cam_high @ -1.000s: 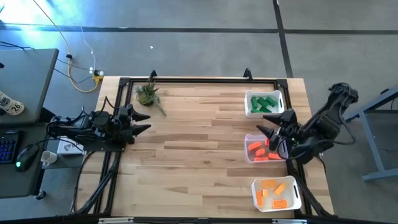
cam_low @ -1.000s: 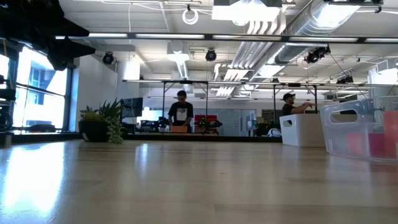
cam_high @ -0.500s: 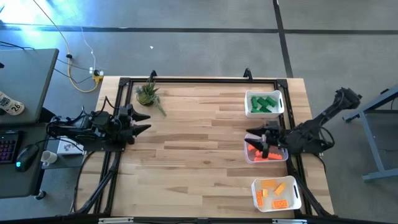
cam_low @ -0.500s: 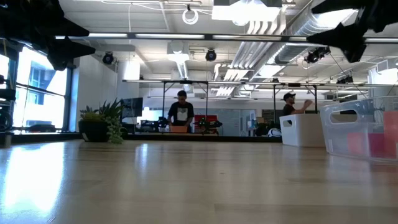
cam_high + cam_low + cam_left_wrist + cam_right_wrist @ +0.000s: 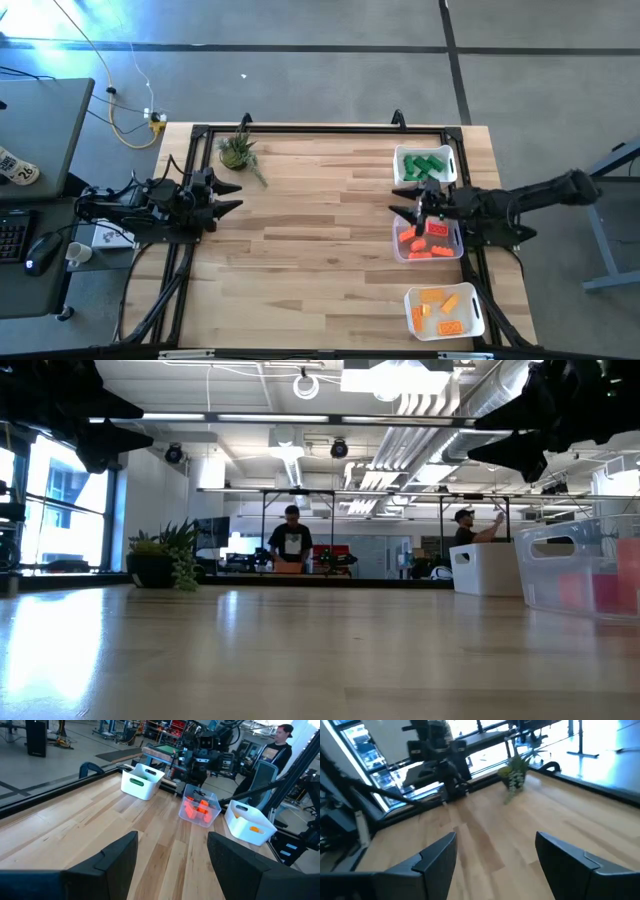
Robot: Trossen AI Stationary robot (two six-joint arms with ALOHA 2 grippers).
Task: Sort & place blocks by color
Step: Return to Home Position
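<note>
Blocks: small rectangular studded bricks of smooth plastic, sorted by colour into three bins down the right side of the bench.
Green set: green studded plastic blocks point(image 5: 425, 165) lie in the far white plastic bin point(image 5: 398, 168), an opaque tub with rounded corners and a handle slot in its wall.
Red-orange set: red-orange studded plastic blocks point(image 5: 418, 252) lie in the clear plastic bin point(image 5: 396, 240), the middle one of the row; their colour shows through its walls.
Yellow-orange set: yellow-orange studded plastic blocks point(image 5: 440, 305) lie in the near white plastic bin point(image 5: 478, 318).
Bench: pale wooden plank bench point(image 5: 320, 255) with visible grain, edged by a black metal frame.
Right hand: dark two-finger right hand point(image 5: 398, 200) hovers well above the wood, over the clear bin's far inner corner and just beside the far white bin. Its fingers are spread wide, holding nothing and touching nothing.
Left hand: dark two-finger left hand point(image 5: 238, 196) waits at the bench's left edge, fingers apart and empty.
Plant: small green potted plant point(image 5: 238, 150) stands at the far left corner, well apart from the bins.
</note>
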